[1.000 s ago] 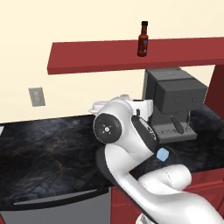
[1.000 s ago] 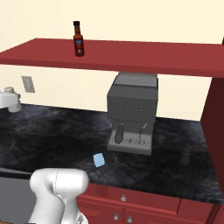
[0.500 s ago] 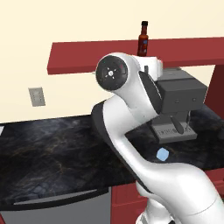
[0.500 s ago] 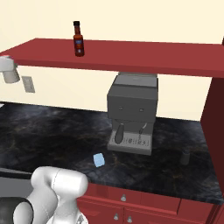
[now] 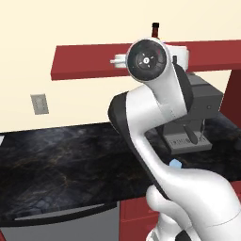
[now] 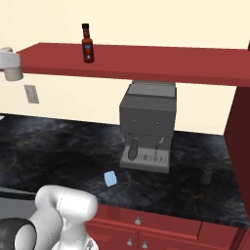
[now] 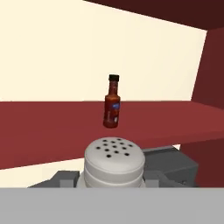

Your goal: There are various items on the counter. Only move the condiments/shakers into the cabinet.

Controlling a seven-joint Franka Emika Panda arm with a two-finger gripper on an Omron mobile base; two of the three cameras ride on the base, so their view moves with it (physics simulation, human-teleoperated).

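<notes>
White arm raised, tool (image 7: 114,183) gripping shaker (image 7: 114,162)

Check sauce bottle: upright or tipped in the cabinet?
Upright. The sauce bottle stands on the cabinet shelf, black cap uppermost, in both the right base and hand views.

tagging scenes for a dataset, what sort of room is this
Most likely a rendered kitchen: a black marble-look counter carries a grey coffee machine, red lower cupboards run beneath it, and a red sauce bottle stands in the long red wall cabinet.
</notes>
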